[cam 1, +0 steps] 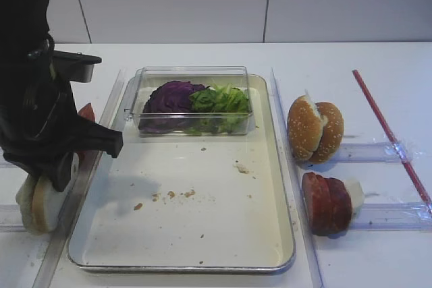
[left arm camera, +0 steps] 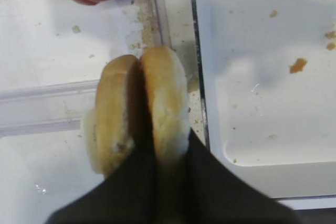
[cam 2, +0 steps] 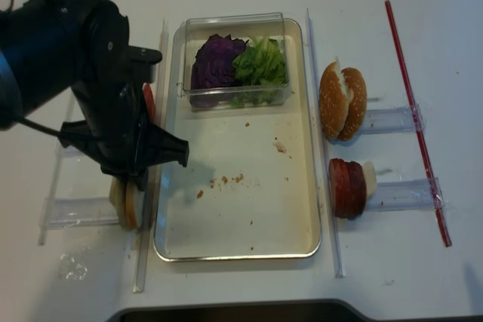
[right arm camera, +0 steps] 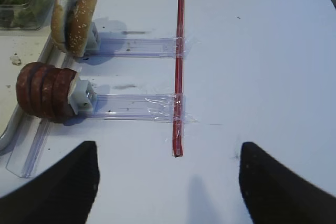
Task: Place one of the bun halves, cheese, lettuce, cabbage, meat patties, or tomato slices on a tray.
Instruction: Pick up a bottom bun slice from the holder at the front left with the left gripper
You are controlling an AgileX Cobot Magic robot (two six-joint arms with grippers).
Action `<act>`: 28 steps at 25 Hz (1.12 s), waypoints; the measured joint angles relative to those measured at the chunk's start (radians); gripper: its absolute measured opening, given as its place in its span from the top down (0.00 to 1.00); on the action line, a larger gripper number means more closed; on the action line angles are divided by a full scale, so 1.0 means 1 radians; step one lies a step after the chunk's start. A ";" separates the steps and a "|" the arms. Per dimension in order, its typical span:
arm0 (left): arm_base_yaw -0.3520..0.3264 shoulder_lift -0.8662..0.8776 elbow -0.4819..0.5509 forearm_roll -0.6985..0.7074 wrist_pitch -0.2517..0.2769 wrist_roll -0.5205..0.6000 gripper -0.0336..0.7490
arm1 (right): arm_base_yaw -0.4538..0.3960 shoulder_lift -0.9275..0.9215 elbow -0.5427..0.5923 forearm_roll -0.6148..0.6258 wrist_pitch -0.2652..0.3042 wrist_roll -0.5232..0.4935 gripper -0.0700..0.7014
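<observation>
- Pincer on our left arm (left arm camera: 163, 153) is clenching the right-hand one of two pale bun halves (left arm camera: 164, 98) standing on edge side by side; in the left wrist view its dark fingers are pressing both faces of that half, while the neighbouring half (left arm camera: 111, 111) is leaning against it.
- We are holding the bun half in its clear holder on the white surface (cam 1: 378, 65), just beside the left rim of the tray (cam 1: 202, 247) and outside it.
- We are judging the step as the grasp just made, with the lift not yet begun.
- Next, we are expecting to raise the half clear of its neighbour and the holder, carry it right over the metal rim, and set it on the bare cream floor in front of the clear box of cabbage (cam 1: 172, 96) and lettuce (cam 1: 223, 99).
- Standing upright, the bun half is turning its flat faces left and right, with its long axis running front to back along the tray's edge.
- Our right pincer (right arm camera: 168, 182) is hanging released over bare surface, well apart from the meat patties (right arm camera: 44, 92).
</observation>
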 joint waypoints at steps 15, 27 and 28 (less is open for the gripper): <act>0.000 -0.033 0.000 -0.003 0.004 -0.026 0.88 | 0.000 0.000 0.000 0.000 0.000 0.000 0.19; 0.000 -0.129 -0.034 -0.124 0.016 -0.014 0.89 | 0.000 0.000 0.000 0.000 0.000 0.000 0.19; 0.000 -0.129 -0.044 -0.154 0.016 0.004 0.89 | 0.000 0.000 0.000 0.000 0.000 0.000 0.19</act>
